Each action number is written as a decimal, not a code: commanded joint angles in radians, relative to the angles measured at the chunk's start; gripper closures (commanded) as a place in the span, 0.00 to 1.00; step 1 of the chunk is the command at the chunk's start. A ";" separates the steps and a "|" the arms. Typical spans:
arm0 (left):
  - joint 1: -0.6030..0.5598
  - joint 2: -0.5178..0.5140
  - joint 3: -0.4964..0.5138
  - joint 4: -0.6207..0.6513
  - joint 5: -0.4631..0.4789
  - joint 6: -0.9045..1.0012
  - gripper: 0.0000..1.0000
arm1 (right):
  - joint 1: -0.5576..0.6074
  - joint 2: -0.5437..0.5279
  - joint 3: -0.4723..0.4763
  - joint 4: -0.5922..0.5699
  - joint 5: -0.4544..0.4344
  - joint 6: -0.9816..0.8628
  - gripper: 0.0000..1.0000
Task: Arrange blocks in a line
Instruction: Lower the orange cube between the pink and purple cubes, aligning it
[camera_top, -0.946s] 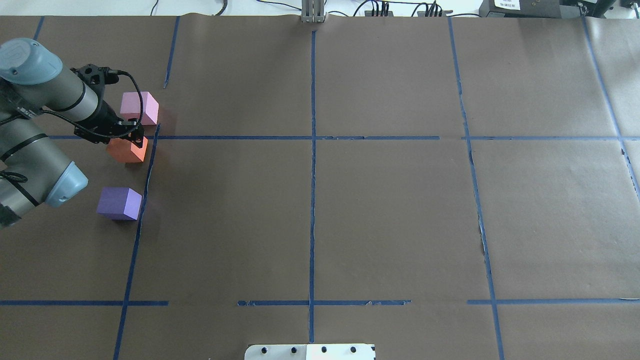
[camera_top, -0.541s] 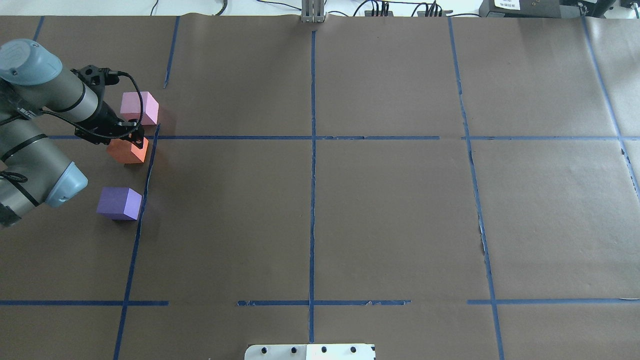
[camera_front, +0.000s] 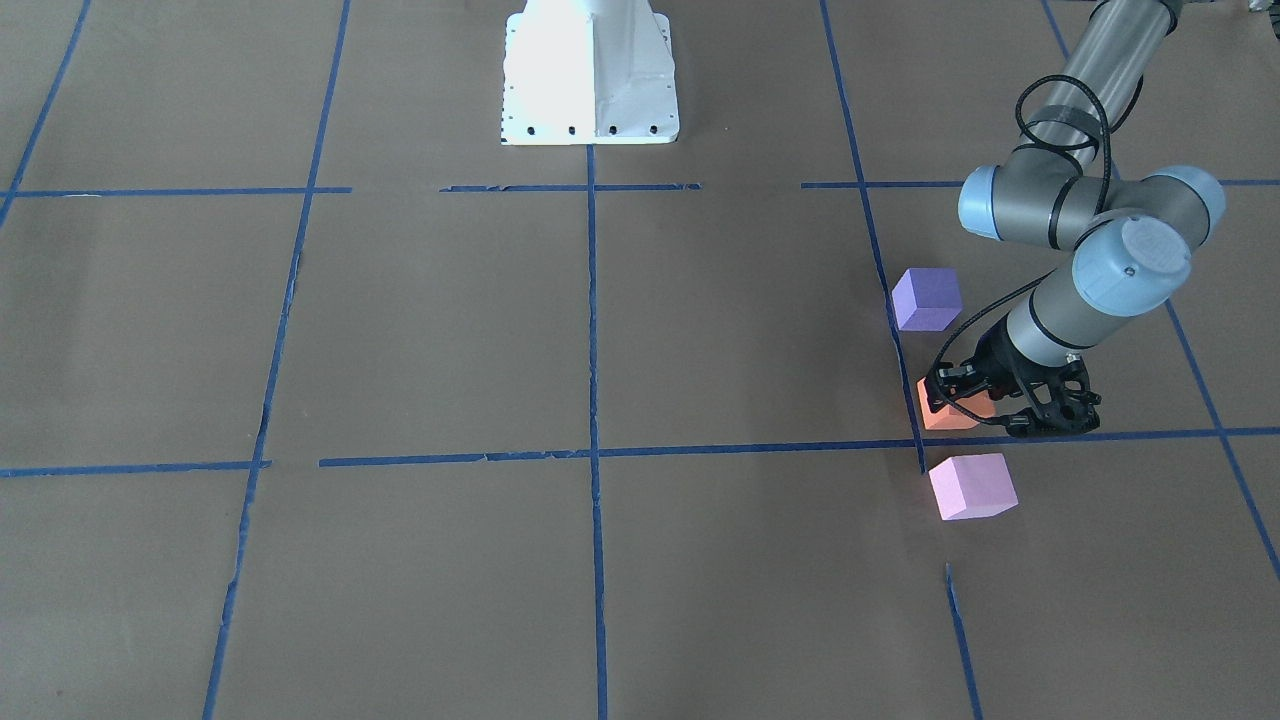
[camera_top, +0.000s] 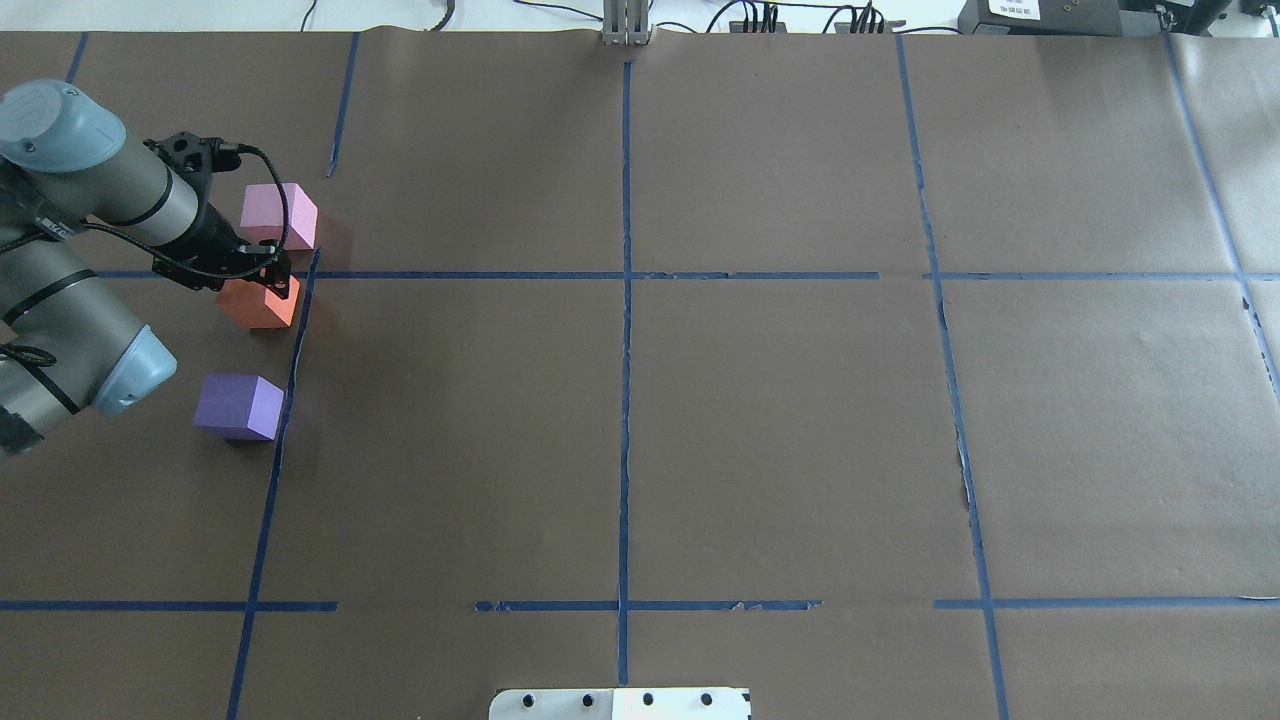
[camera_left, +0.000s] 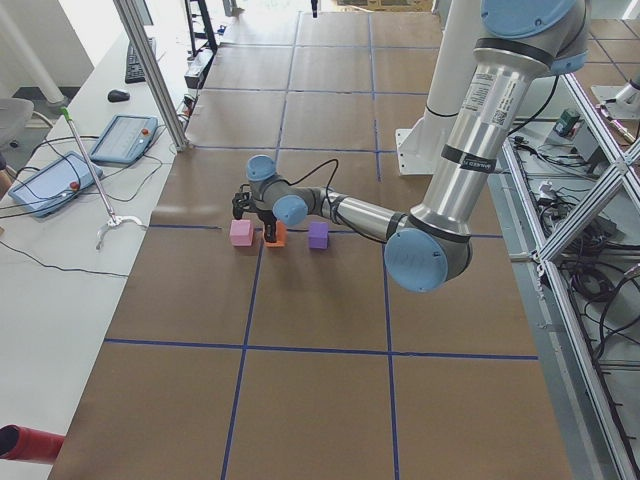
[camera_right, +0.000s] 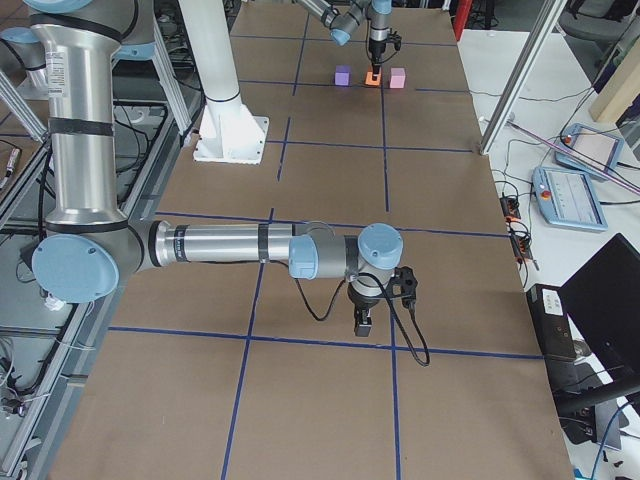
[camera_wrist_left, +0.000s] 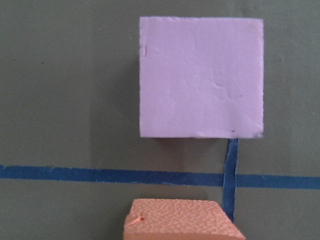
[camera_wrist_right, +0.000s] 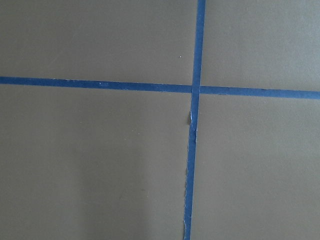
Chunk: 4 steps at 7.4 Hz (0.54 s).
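Observation:
Three blocks lie in a loose row at the table's left. The pink-lilac block (camera_top: 280, 215) is farthest, the orange block (camera_top: 258, 305) in the middle, the purple block (camera_top: 240, 406) nearest. My left gripper (camera_top: 262, 285) stands over the orange block (camera_front: 945, 412) and is shut on it, low at the paper. The left wrist view shows the orange block's top (camera_wrist_left: 180, 219) at the bottom edge and the pink-lilac block (camera_wrist_left: 201, 77) beyond a tape line. My right gripper (camera_right: 362, 325) shows only in the exterior right view, well above bare paper; I cannot tell its state.
Brown paper with a grid of blue tape lines (camera_top: 625, 275) covers the table. The white robot base (camera_front: 590, 70) stands at the middle of the near edge. Cables and plugs (camera_top: 760, 20) lie along the far edge.
The left gripper and the orange block have shifted slightly to the right and toward the robot. The pink-lilac and purple blocks have not moved.

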 joint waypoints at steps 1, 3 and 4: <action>0.003 0.000 0.001 0.000 0.000 0.000 0.69 | 0.000 0.000 0.000 -0.001 0.000 -0.001 0.00; 0.005 0.000 0.007 -0.002 0.000 0.002 0.32 | 0.000 0.000 0.000 -0.001 0.000 -0.001 0.00; 0.003 0.002 0.010 -0.011 0.001 0.002 0.12 | 0.000 0.000 0.000 -0.001 0.000 -0.001 0.00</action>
